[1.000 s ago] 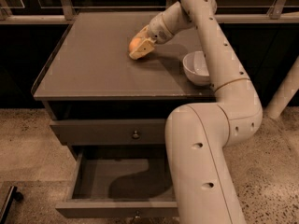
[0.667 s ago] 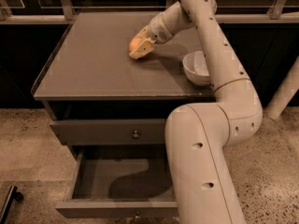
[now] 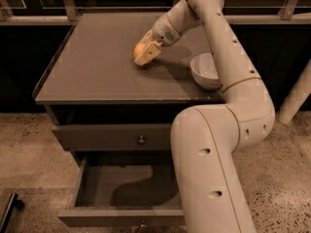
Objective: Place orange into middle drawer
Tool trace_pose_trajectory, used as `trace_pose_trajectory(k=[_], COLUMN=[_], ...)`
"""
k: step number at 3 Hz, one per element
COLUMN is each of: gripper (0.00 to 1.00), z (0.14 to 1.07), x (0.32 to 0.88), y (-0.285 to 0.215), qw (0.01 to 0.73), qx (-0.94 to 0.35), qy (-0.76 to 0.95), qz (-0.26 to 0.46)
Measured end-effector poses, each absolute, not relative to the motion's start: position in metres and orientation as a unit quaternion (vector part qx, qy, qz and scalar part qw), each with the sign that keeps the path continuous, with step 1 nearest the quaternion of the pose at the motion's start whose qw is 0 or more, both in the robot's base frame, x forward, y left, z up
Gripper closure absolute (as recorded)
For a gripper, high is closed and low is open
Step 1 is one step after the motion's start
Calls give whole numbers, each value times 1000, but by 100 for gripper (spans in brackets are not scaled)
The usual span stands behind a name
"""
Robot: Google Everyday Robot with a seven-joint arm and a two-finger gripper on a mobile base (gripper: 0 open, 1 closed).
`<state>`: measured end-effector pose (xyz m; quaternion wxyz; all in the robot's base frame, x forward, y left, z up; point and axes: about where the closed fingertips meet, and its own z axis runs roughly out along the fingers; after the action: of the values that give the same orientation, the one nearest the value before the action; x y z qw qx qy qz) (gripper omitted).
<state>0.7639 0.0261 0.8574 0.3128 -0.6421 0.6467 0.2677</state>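
End effector [image 3: 147,53] at orange [image 3: 139,49] on the surface [image 3: 97,72]
Orange touches the end effector, grip impossible to tell; well below, the middle drawer [image 3: 107,216] stands open. Lift and drop are not yet done.

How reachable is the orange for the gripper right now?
Likely yes: the gripper is right at the orange on the tabletop, with nothing between them. The white bowl sits off to one side.
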Motion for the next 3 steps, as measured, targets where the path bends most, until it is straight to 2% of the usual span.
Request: trace_pose_trajectory(k=[1,2,3], gripper=[100,100,100], z=[872,902,968], x=[741,718,687], y=[6,-28,-63], qw=[296,309,385], qx=[-628,-596,-564], qy=[659,681,681], qz=[289,293,264])
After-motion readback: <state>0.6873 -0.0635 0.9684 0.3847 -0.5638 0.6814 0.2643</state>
